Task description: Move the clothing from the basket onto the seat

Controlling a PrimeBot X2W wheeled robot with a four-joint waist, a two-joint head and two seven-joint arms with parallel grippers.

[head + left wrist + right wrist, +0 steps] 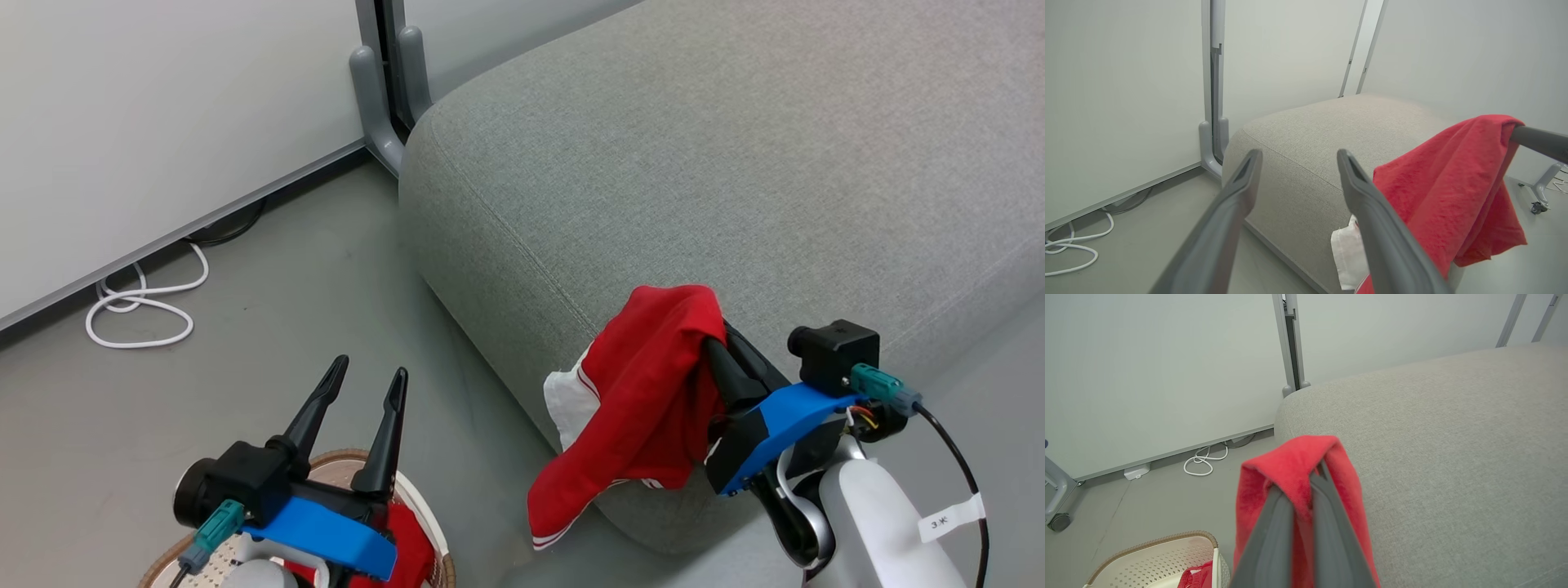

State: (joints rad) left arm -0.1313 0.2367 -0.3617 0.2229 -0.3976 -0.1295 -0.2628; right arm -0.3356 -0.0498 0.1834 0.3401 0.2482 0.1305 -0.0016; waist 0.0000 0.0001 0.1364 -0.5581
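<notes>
My right jaws are clamped together on a fold of a red garment (645,392), pinching it near its top so the cloth peaks over the tips. The rest hangs down in loose folds. It hangs at the near left corner of the seat (735,163), draped down the rounded front edge, with a white part showing on its left side and white stripes along the bottom hem. I cannot tell whether the cloth rests its weight on the cushion or only brushes against it.

My left jaws stand wide apart with nothing between them. They are on the near left, pointing away toward the far wall panel (163,122), just above the basket (339,455). The basket sits on the floor (286,286), left of the seat and apart from it. A second red garment (412,543) lies inside it against the right wall.

Farther off on the left, a white cable (139,306) lies looped on the floor at the foot of the wall panel. A grey post (375,98) stands just beyond the seat's far left corner.
</notes>
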